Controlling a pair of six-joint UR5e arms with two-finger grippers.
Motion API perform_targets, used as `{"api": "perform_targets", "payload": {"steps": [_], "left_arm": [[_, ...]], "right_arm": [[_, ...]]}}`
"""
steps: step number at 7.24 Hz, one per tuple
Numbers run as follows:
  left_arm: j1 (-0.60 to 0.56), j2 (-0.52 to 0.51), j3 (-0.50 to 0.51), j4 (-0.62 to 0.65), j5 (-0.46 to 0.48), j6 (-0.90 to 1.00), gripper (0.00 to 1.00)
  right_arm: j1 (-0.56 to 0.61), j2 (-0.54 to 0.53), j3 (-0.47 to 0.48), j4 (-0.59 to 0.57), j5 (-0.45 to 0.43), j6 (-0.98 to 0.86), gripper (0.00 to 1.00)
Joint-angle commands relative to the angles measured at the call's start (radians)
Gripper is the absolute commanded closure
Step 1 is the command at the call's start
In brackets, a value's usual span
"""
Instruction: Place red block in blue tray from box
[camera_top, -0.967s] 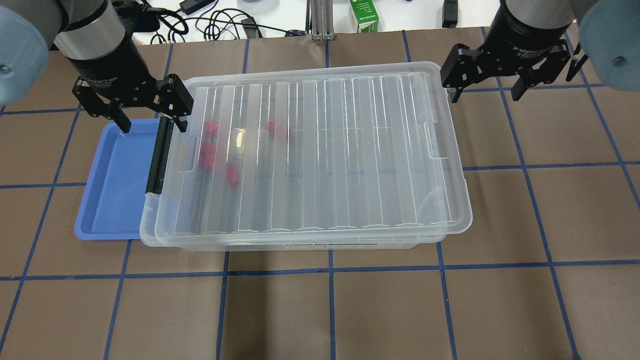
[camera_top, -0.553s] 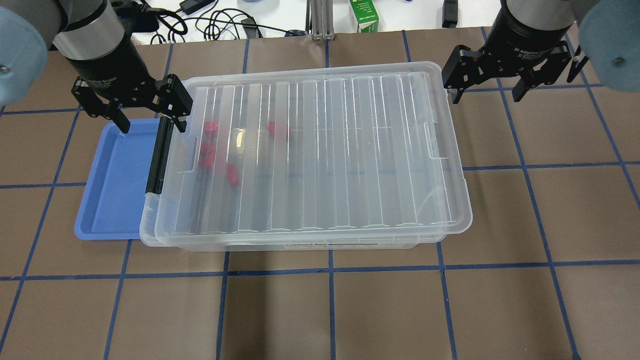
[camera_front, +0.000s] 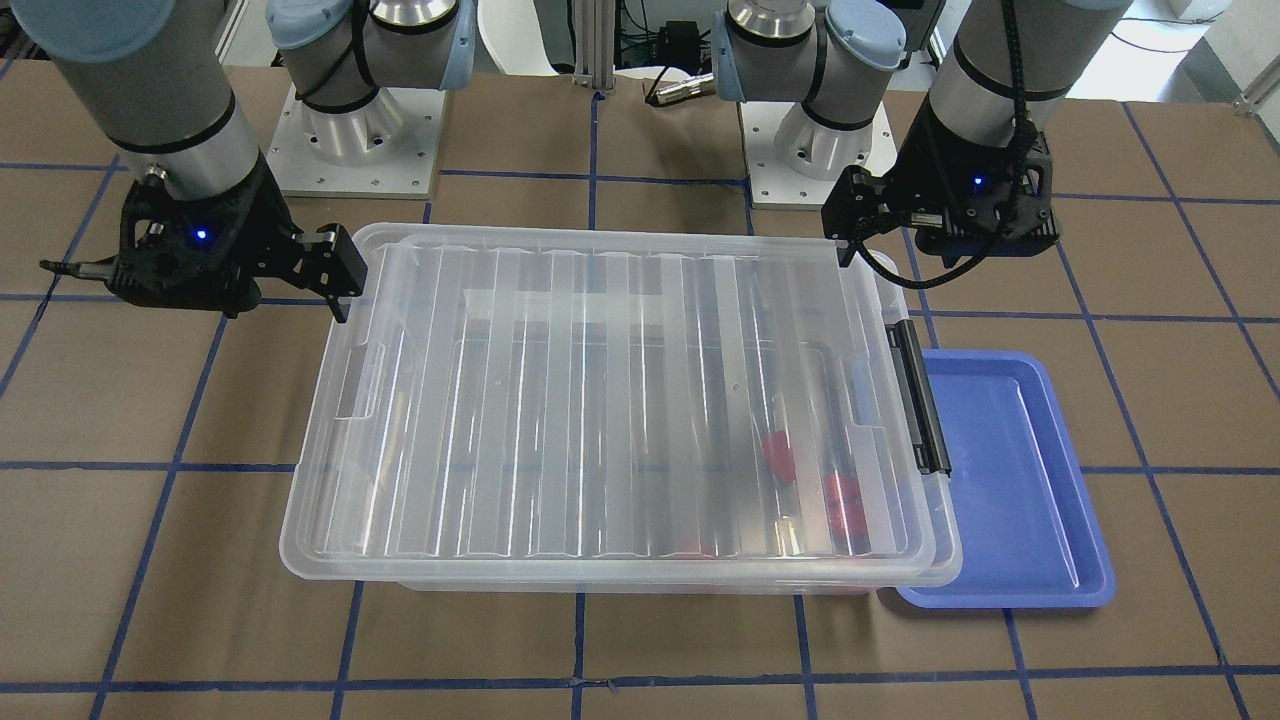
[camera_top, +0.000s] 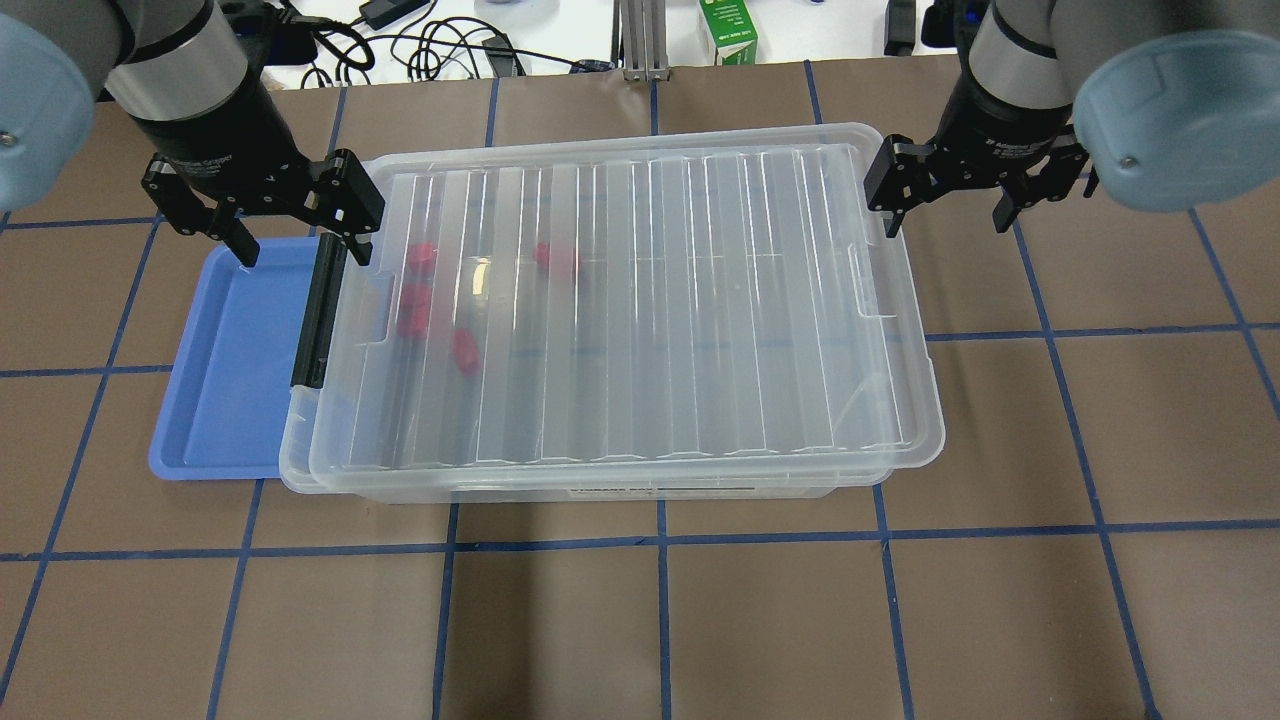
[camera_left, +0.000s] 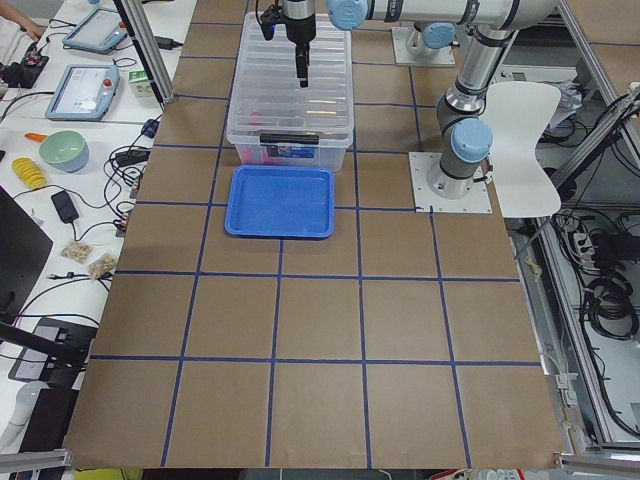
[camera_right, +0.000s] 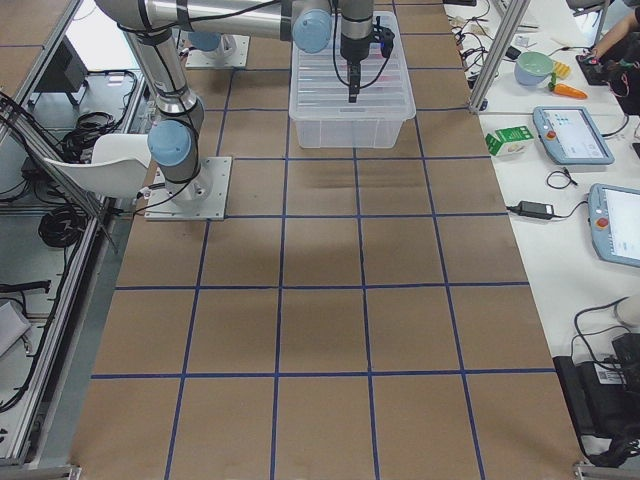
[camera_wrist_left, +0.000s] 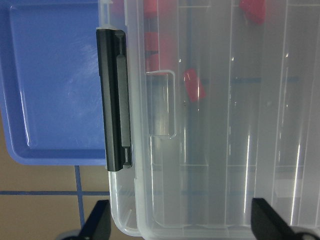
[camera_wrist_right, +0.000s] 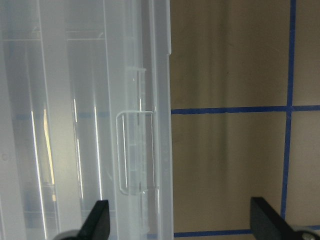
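The clear box (camera_top: 620, 310) lies with its ribbed lid on and its black latch (camera_top: 318, 310) at the left short end. Several red pieces show through the lid near that end, such as one in the overhead view (camera_top: 465, 352) and in the left wrist view (camera_wrist_left: 194, 85); I cannot tell which is the red block. The blue tray (camera_top: 230, 370) sits against the latch end and holds nothing. My left gripper (camera_top: 303, 250) is open, above the box's latch end. My right gripper (camera_top: 946, 222) is open, straddling the box's right end rim (camera_wrist_right: 162, 125).
A green carton (camera_top: 728, 30) and loose cables (camera_top: 430, 45) lie beyond the table's far edge. Brown table surface with blue tape lines (camera_top: 660, 540) surrounds the box. The arm bases (camera_front: 355, 150) stand on the near side of the box.
My right gripper has moved mainly down, so its left finger now stands over the box's right end rim. My left gripper has barely moved.
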Motion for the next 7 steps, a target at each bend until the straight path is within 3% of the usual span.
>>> {"api": "perform_targets", "payload": {"steps": [1, 4, 7], "left_arm": [[0.000, -0.003, -0.002, 0.000, 0.000, 0.001, 0.00], [0.000, -0.002, -0.002, 0.000, 0.005, 0.001, 0.00], [0.000, -0.010, -0.003, 0.001, -0.001, -0.001, 0.00]], "right_arm": [[-0.002, 0.055, 0.049, -0.089, -0.002, -0.039, 0.01], [-0.005, 0.059, 0.147, -0.245, -0.002, -0.070, 0.01], [-0.016, 0.060, 0.156, -0.249, 0.000, -0.124, 0.01]]}}
